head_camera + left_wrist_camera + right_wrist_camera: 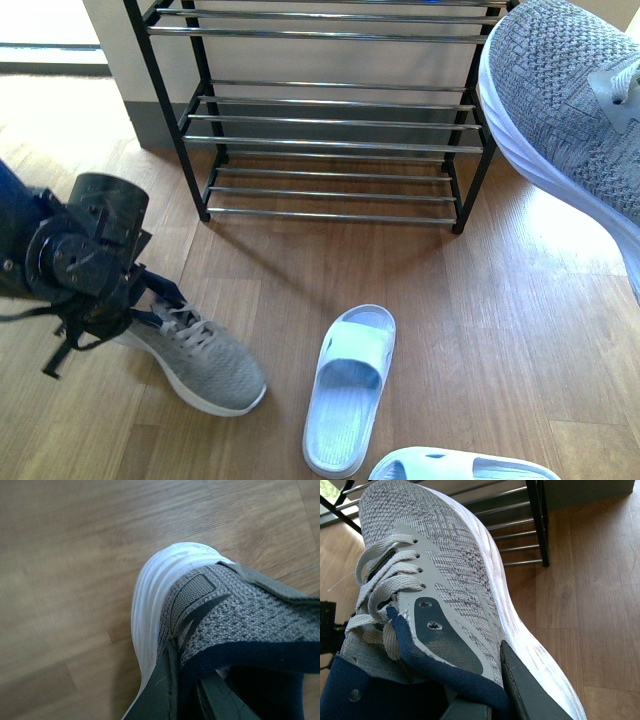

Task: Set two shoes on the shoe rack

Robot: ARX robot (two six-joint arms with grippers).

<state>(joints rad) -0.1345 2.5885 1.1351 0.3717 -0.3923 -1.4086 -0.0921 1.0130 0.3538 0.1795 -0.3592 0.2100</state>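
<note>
One grey sneaker (200,362) lies on the wood floor at the lower left. My left gripper (150,305) is shut on its dark collar near the heel (200,605), with one finger (155,695) outside and the other inside the opening. The other grey sneaker (570,110) hangs in the air at the upper right, beside the right end of the shoe rack (330,120). My right gripper (495,700) is shut on that sneaker's collar and side (450,580); the gripper itself is out of the front view. The rack's silver rod shelves carry nothing that I can see.
Two pale blue-white slides lie on the floor in front of the rack, one (350,385) in the middle and one (460,467) at the bottom edge. A wall and skirting stand behind the rack. Bare wood floor (520,330) shows at the right.
</note>
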